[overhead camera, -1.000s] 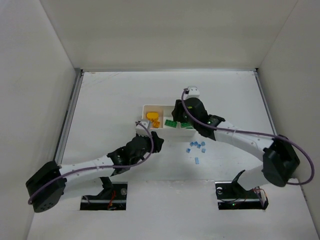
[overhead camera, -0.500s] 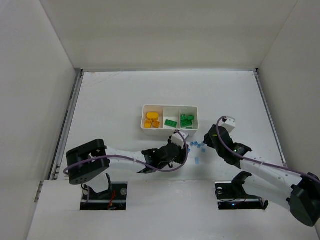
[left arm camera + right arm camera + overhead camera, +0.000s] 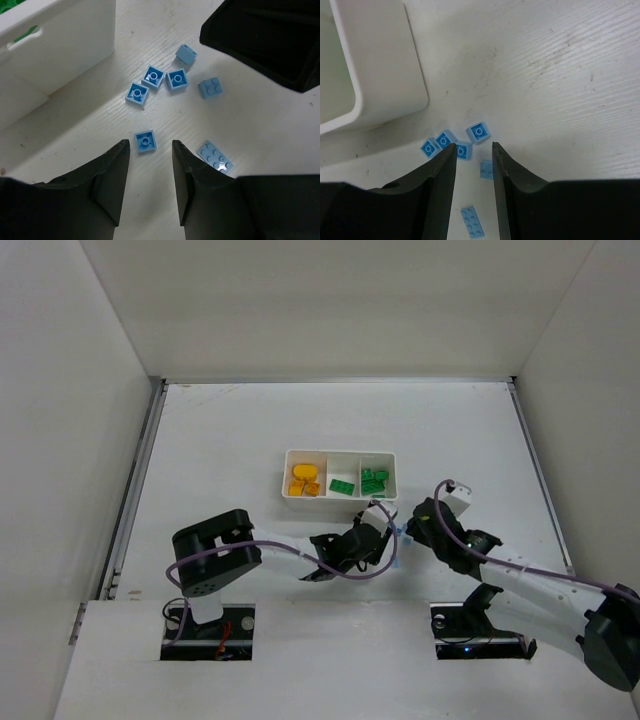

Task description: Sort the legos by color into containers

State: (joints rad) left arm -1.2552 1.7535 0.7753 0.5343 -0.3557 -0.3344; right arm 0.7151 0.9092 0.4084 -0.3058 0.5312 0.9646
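The white tray [image 3: 338, 453] is standing on the counter [image 3: 215, 440], about in the middle. Its left compartment is holding the yellow-orange legos [image 3: 304, 481], the middle compartment is holding one green lego [image 3: 342, 486], and the right compartment is holding several green legos [image 3: 374, 480]. The light blue legos [image 3: 176, 80] are lying loose on the counter, just near of the tray's right corner, close together. Both arms are pointing toward this small group. The left gripper [image 3: 148, 147] is facing it from the left side. Its jaws are standing apart and are grasping nothing. One single blue lego [image 3: 145, 140] is lying flat on the counter just at the gap between the fingertips, and a longer blue plate [image 3: 215, 155] is lying just beside the right finger. The right gripper [image 3: 472, 147] is hanging over the same group from the right side, also released, with its jaws apart. A few blue legos are showing around and between its fingers, none of them gripped.
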